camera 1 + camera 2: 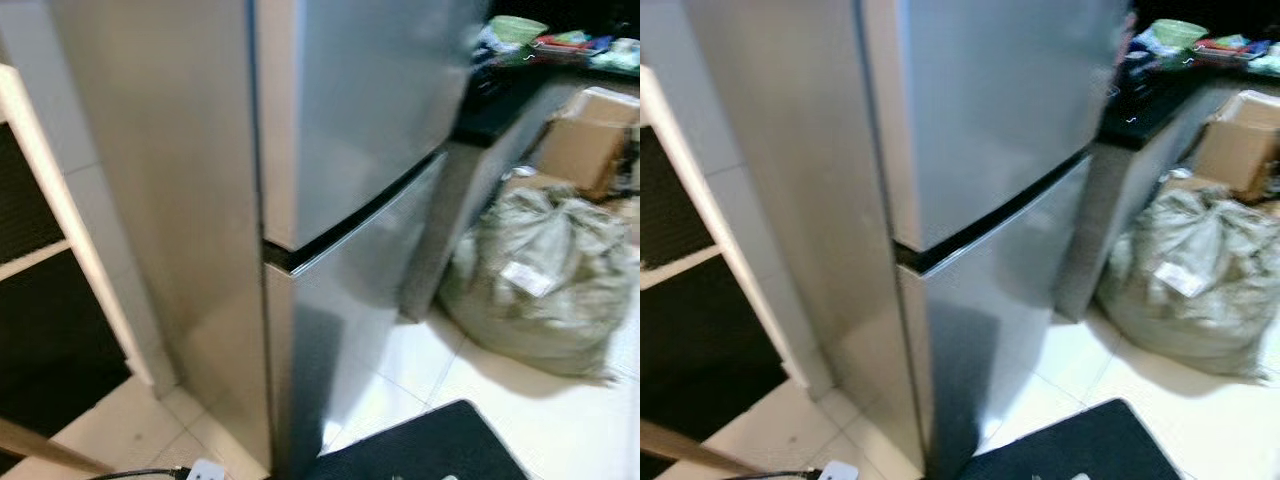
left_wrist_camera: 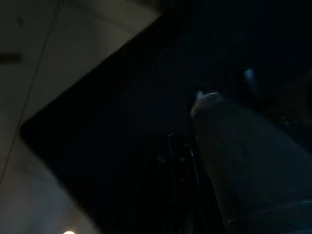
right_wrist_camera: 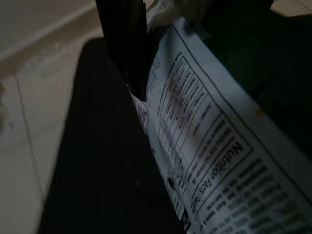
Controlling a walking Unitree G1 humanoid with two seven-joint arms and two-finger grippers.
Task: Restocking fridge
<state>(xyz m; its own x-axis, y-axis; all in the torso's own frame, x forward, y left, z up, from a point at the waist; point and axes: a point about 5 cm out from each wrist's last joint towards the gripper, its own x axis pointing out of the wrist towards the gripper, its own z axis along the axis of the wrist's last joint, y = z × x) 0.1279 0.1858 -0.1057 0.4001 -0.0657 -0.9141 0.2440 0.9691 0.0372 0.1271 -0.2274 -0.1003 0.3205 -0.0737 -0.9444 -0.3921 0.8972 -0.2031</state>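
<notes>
The left tool's state cannot be told in its dark view. The fridge (image 1: pixel 340 200) stands shut at centre, mat (image 1: pixel 420 450) near, sack (image 1: pixel 545 275) right. The right tool (image 3: pixel 124 48) is clamped on a packet (image 3: pixel 209 151). Judged step: approach; next, open the door.

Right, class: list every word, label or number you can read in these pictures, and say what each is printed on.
"Nutrition Facts": heading on the white packet beside the right gripper's finger.
Packet's table rows and small print: too small and blurred to read.
White label on the sack: blurred, unreadable.
Fridge: no readable text.
</notes>
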